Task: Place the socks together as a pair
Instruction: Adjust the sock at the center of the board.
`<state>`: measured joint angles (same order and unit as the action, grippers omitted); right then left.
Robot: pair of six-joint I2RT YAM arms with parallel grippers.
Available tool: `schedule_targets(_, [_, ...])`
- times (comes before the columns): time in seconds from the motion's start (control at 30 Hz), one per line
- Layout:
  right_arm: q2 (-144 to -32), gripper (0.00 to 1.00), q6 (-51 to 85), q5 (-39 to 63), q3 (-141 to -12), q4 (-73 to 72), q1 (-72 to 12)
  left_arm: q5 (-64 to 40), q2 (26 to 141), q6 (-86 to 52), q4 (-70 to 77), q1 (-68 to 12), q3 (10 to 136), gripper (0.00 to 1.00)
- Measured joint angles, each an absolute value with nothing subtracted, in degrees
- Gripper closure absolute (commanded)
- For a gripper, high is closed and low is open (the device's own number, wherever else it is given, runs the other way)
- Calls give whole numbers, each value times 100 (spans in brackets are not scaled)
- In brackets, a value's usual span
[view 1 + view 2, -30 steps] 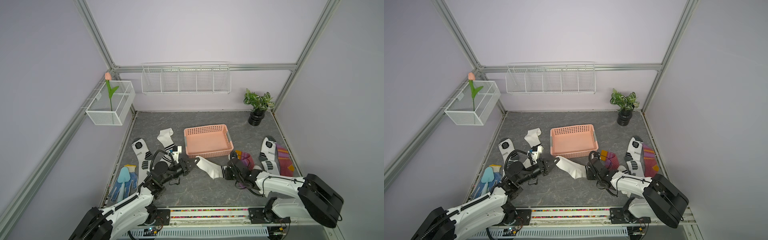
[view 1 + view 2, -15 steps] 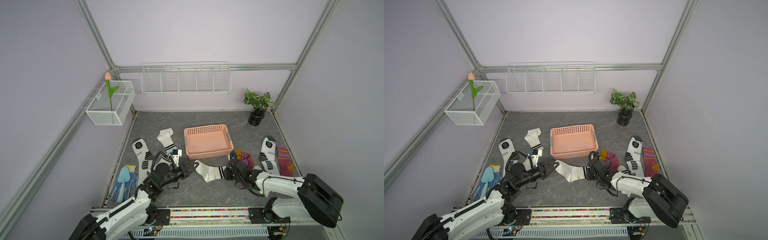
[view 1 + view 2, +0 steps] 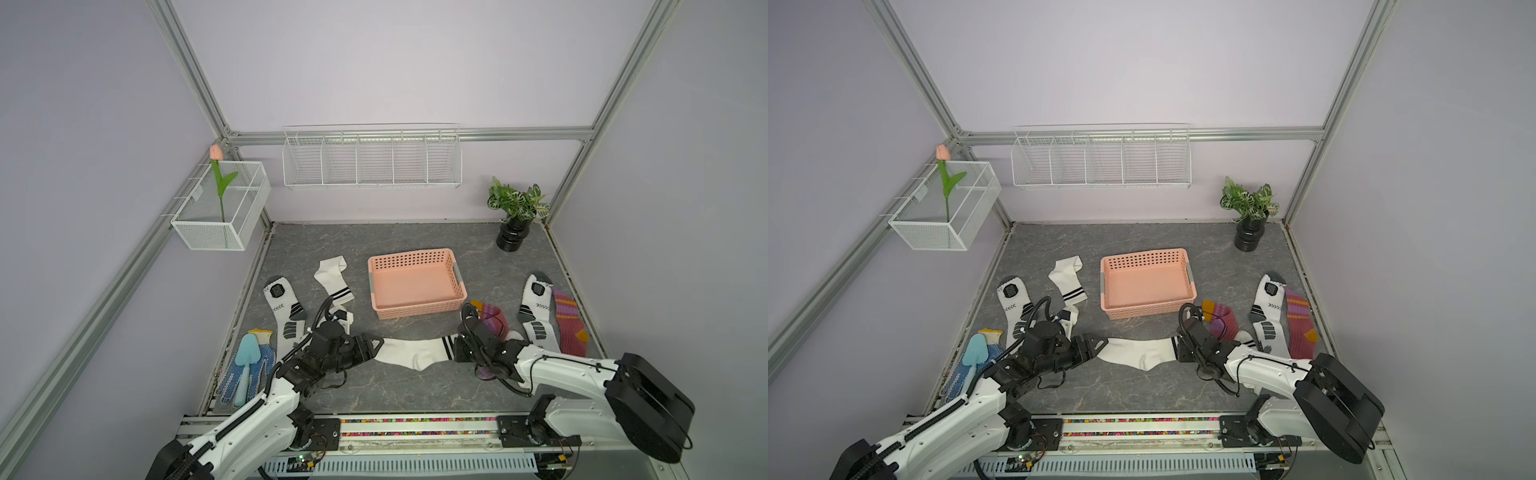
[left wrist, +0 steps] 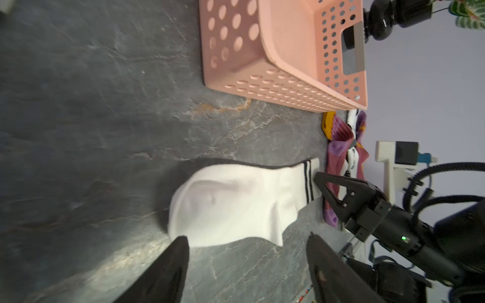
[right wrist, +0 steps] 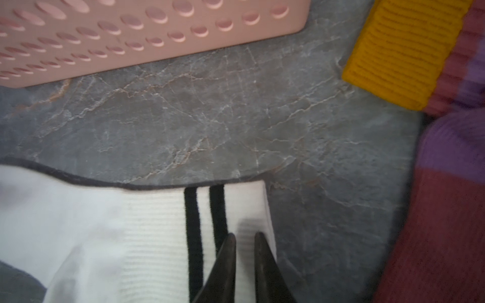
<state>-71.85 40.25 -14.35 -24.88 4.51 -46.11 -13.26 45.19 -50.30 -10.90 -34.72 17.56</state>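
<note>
The white striped sock [image 3: 415, 353] lies flat on the counter [image 3: 415, 395] before the pink basket [image 3: 419, 307], its cuff pinched by the right hand [image 3: 457, 349], so the left hand [image 3: 376, 348], jaws apart at the toe, should retreat without snagging fabric.

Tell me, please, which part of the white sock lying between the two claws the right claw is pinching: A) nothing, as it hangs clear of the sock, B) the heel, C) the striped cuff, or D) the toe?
C: in the right wrist view the right claw is shut on the sock at its cuff edge, just past the two black stripes.
</note>
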Motion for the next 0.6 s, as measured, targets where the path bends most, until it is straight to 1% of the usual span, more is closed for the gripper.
schedule_targets(0.13, [-7002,80,3927,-1426,-2508,683,-4611,-742,4466,-4952,-1525,-3448,1920,25])
schedule_targets(0.3, [-6571,78,3756,-1402,-2738,1087,-4611,-436,4482,-4893,-1949,-3448,2189,25])
schedule_targets(0.6, [-5673,77,3450,-1621,-3229,1756,-4611,357,4794,-4908,-2869,-3428,3448,24])
